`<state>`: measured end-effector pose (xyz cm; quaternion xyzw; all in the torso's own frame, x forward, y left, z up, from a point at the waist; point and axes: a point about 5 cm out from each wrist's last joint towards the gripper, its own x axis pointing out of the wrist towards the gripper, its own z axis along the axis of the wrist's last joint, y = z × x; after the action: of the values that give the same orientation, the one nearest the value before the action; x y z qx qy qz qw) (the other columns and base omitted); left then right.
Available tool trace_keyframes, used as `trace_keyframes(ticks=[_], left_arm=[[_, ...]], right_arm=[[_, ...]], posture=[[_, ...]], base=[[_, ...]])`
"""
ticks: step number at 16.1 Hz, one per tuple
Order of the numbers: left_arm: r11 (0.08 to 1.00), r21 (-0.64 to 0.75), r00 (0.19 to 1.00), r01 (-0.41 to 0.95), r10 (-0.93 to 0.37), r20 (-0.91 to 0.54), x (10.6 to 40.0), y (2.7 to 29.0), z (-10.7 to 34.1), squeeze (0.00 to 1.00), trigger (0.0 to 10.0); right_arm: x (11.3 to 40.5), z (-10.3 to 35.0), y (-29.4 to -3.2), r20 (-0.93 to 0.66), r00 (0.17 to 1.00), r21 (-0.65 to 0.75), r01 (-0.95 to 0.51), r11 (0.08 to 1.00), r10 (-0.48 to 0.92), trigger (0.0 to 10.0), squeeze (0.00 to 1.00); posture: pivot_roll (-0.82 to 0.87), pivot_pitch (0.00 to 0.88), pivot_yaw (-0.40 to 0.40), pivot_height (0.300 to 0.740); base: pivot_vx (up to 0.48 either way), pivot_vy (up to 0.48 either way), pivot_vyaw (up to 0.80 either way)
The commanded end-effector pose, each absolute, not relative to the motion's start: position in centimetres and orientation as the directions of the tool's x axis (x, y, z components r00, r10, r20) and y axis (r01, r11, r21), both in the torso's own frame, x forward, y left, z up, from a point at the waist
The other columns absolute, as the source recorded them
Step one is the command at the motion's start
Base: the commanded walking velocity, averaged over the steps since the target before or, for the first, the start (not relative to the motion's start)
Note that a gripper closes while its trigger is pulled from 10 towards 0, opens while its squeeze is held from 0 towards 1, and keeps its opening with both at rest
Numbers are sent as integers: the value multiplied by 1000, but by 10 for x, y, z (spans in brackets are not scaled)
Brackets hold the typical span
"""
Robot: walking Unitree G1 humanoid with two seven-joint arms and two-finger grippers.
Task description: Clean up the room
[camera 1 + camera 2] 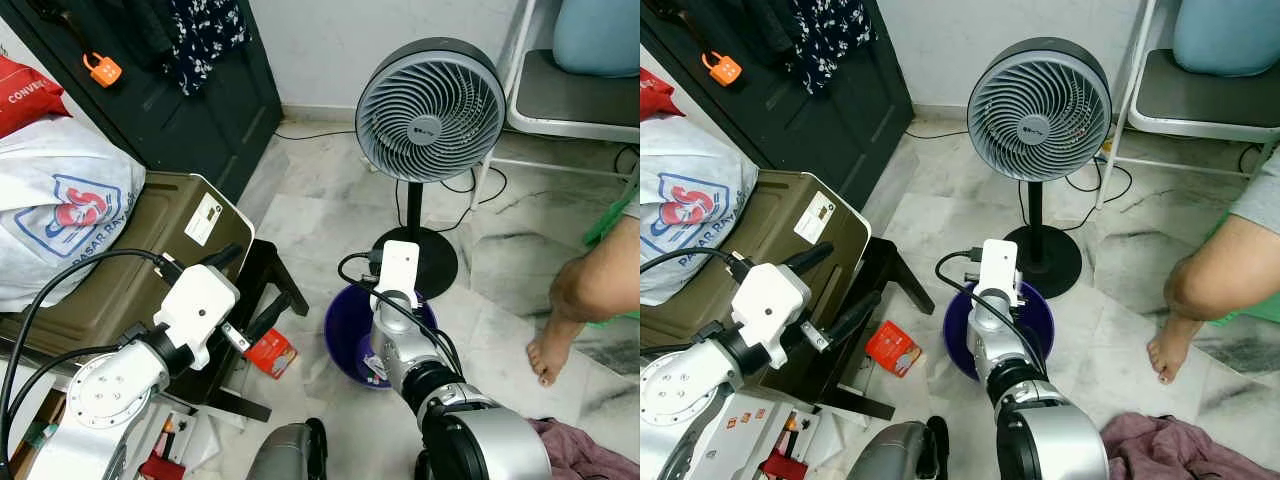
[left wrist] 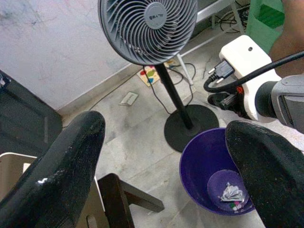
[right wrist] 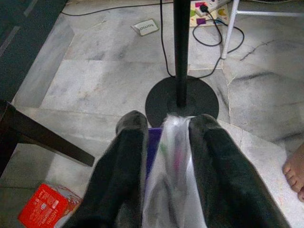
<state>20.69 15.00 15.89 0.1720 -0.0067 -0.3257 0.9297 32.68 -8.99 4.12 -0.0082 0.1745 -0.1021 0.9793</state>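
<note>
My right gripper (image 3: 167, 122) is shut on a clear plastic wrapper (image 3: 167, 171) and hangs over the purple bin (image 1: 343, 322) on the floor by the fan's base. In the left wrist view the bin (image 2: 197, 164) holds a crumpled scrap of paper (image 2: 230, 193). My left gripper (image 1: 250, 290) is open and holds nothing, raised beside the dark stool, to the left of the bin. A red packet (image 1: 270, 352) lies on the floor between the stool and the bin.
A standing fan (image 1: 430, 110) with its round base (image 1: 430, 262) and cable is just behind the bin. A person's leg and bare foot (image 1: 560, 335) are at the right. A maroon cloth (image 1: 585, 450) lies near right. An olive case (image 1: 150, 240) and a white bag (image 1: 60, 200) stand at the left.
</note>
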Motion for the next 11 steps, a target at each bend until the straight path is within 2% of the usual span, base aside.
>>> trace_keyframes(ticks=[1, 7, 11], left_arm=[[734, 330, 798, 594, -590, -124, 208, 154, 154, 0, 10000], [733, 333, 797, 594, -593, -117, 212, 152, 152, 0, 10000], [762, 337, 820, 553, -570, -56, 229, 141, 147, 0, 10000]], right_arm=[[327, 42, -81, -351, 919, -32, 179, 983, -179, 10000, 1000], [329, 45, -81, -340, 927, -11, 166, 986, -160, 10000, 1000], [326, 44, -83, -334, 938, 27, 106, 994, -91, 10000, 1000]], posture=[[324, 161, 221, 740], [312, 144, 219, 740], [225, 95, 171, 740]], base=[[0, 0, 0], [0, 0, 0], [0, 0, 0]])
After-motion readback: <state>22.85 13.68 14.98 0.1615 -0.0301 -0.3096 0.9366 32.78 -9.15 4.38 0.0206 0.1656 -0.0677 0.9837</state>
